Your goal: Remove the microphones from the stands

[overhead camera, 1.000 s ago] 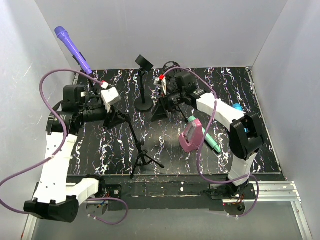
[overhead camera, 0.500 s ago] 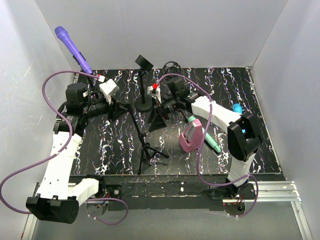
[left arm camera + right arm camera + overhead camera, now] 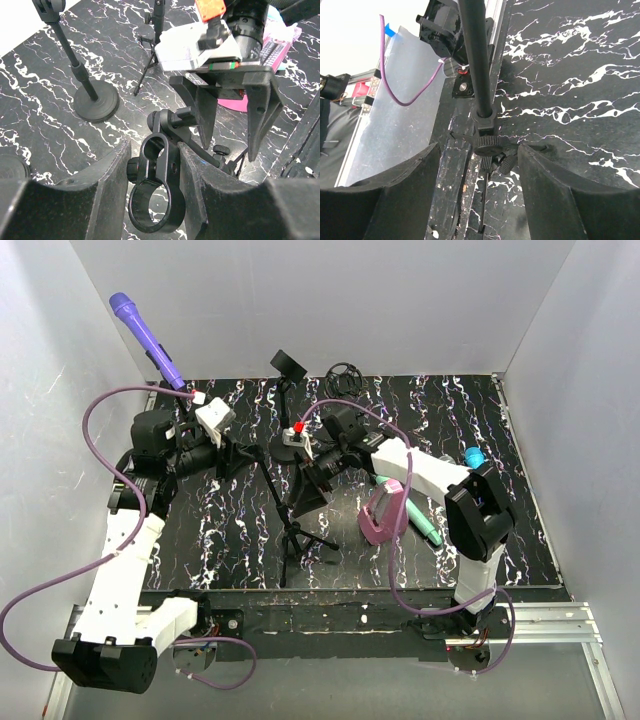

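A black tripod stand point(image 3: 288, 538) stands tilted at the table's middle. My left gripper point(image 3: 243, 454) is shut on its ring clip point(image 3: 165, 165), and the ring holds nothing. My right gripper point(image 3: 302, 498) is open, its fingers on either side of the stand's pole point(image 3: 476, 65) just above the tripod hub point(image 3: 487, 145), not touching it. It also shows in the left wrist view point(image 3: 232, 125). A purple microphone point(image 3: 145, 338) sticks up at the far left by the wall. Its lower end is hidden behind my left arm.
A black stand with a round base point(image 3: 290, 448) is at the back middle. A pink object point(image 3: 384, 513) and a teal microphone point(image 3: 428, 528) lie right of the tripod. A blue item point(image 3: 473, 454) is further right. White walls enclose the table.
My left gripper has carried the stand's top toward the back, and the tripod has slid with it. My right gripper has moved left and nearer, down around the pole.
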`<action>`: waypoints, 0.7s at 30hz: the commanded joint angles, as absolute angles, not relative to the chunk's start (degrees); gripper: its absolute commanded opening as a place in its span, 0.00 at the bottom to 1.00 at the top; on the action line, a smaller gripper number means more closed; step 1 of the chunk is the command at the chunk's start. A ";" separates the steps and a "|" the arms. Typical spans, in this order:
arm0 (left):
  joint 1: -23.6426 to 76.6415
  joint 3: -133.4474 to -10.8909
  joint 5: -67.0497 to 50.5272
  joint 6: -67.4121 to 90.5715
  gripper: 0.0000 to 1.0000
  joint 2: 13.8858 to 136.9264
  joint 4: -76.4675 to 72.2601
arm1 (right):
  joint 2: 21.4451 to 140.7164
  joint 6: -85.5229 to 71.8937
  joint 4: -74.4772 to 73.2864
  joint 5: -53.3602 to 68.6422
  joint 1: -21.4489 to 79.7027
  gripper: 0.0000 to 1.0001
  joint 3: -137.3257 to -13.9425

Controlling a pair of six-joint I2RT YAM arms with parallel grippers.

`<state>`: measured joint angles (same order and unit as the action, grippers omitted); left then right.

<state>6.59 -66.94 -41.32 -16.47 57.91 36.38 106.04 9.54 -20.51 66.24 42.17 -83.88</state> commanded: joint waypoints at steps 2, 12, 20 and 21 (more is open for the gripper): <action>6.59 -66.62 -40.87 -15.20 0.00 55.64 33.40 | 107.84 10.28 -19.95 68.90 43.15 0.63 -86.66; 6.59 -66.27 -40.43 -15.03 0.00 55.02 33.49 | 107.93 7.91 -17.76 69.87 43.15 0.48 -87.10; 6.59 -66.53 -40.96 -15.29 0.00 55.11 33.93 | 108.10 5.89 -16.52 69.52 43.07 0.42 -87.19; 6.59 -66.53 -40.96 -15.29 0.00 55.11 33.93 | 108.11 5.80 -16.52 69.43 43.07 0.38 -87.19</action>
<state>6.59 -66.13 -40.49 -15.84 56.73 35.53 108.29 6.90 -18.44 67.55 42.98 -84.58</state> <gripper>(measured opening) 0.380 0.430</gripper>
